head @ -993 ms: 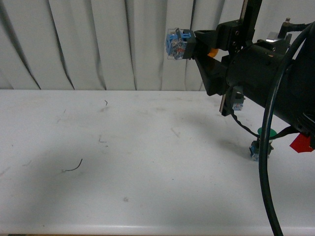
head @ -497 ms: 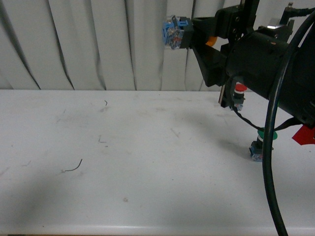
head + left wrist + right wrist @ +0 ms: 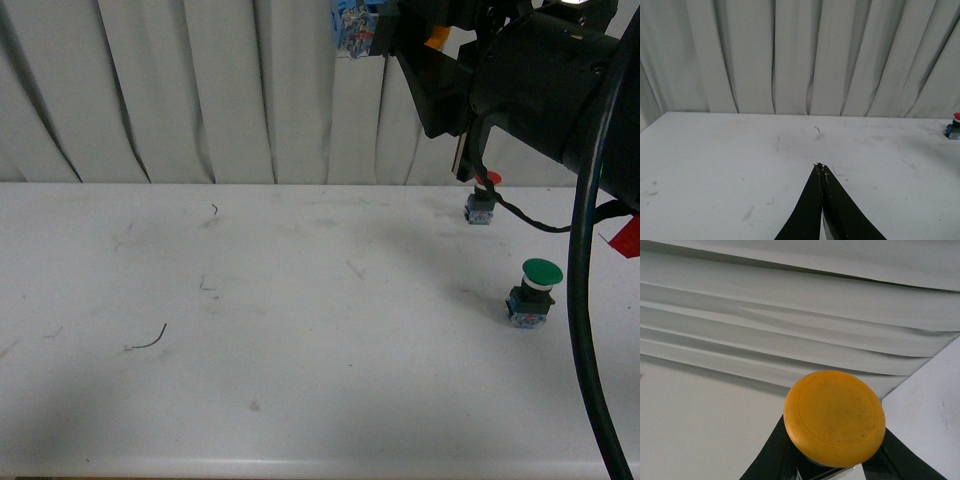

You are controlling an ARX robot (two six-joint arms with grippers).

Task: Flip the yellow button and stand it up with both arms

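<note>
Front: right hand [image 3: 388,30] at the top edge, right of centre, clamped on the small push button with yellow-orange cap and blue-grey block base [image 3: 352,20]. Base points frame-left, well above the white tabletop [image 3: 250,300]. Red-capped button [image 3: 482,203] and green-capped button [image 3: 531,292] sit on the tabletop at right.
Left wrist: left hand [image 3: 820,170] at lower centre, tips pinched together, holding nothing.
Right wrist: yellow cap [image 3: 835,417] faces the camera at lower centre, black fingers [image 3: 765,460] either side, pleated white curtain [image 3: 790,315] behind.
</note>
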